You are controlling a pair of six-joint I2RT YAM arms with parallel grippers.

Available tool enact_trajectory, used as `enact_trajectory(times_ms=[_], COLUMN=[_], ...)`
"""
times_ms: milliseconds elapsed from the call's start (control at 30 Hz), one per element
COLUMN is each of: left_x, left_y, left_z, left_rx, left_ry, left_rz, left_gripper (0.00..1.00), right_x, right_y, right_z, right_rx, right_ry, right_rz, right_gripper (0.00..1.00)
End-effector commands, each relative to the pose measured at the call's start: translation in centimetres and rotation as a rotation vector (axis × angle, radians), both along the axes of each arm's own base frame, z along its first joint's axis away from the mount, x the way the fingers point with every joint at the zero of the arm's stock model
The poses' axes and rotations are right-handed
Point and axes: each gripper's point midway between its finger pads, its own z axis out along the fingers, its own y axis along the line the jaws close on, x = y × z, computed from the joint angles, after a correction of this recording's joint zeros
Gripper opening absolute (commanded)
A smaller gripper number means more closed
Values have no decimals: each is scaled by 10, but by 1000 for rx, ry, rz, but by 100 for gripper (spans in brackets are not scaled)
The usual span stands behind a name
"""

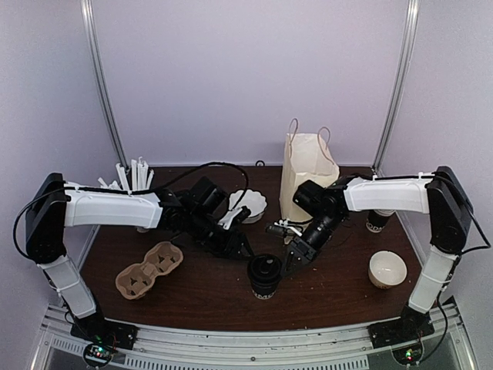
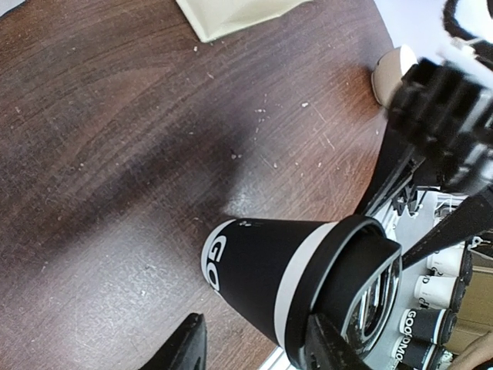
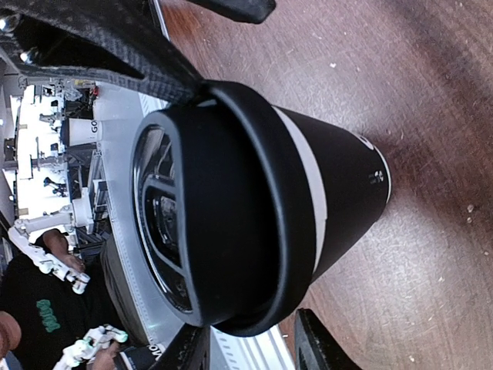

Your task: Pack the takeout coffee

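The coffee [image 1: 264,276], upright and lidded near the middle of the table's [image 1: 208,289] front edge, looks about to be grasped. The grip should close squarely on the body below the lid, gently, keeping it level. The left gripper [image 1: 240,248], jaws half-spread, straddles body and lid rim from the left, unclamped. The right gripper [image 1: 291,266], also part-open, flanks the lid rim from the right.
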Motion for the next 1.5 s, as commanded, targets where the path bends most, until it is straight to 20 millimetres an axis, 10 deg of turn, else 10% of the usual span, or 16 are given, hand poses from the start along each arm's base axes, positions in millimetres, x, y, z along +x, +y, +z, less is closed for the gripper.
enact_trajectory(times_ms=[0, 200, 567, 900, 1467], left_x=[-11, -12, 26, 26, -34], left_y=[20, 29, -15, -15, -28], left_z=[-43, -54, 34, 91, 67], left_rx=[130, 178, -25, -73, 81], left_ry=[79, 80, -220, -438, -691], left_rz=[18, 14, -92, -223, -656], left_gripper=[45, 44, 61, 68, 90], right_x=[37, 46, 35, 21, 51], right_y=[-30, -45, 4, -13, -99], right_z=[-70, -85, 54, 93, 163], right_rx=[-319, -432, 62, 107, 118], right_ry=[-149, -202, -337, -478, -787], right_rz=[-72, -62, 43, 157, 12], right_gripper=[36, 33, 49, 60, 68])
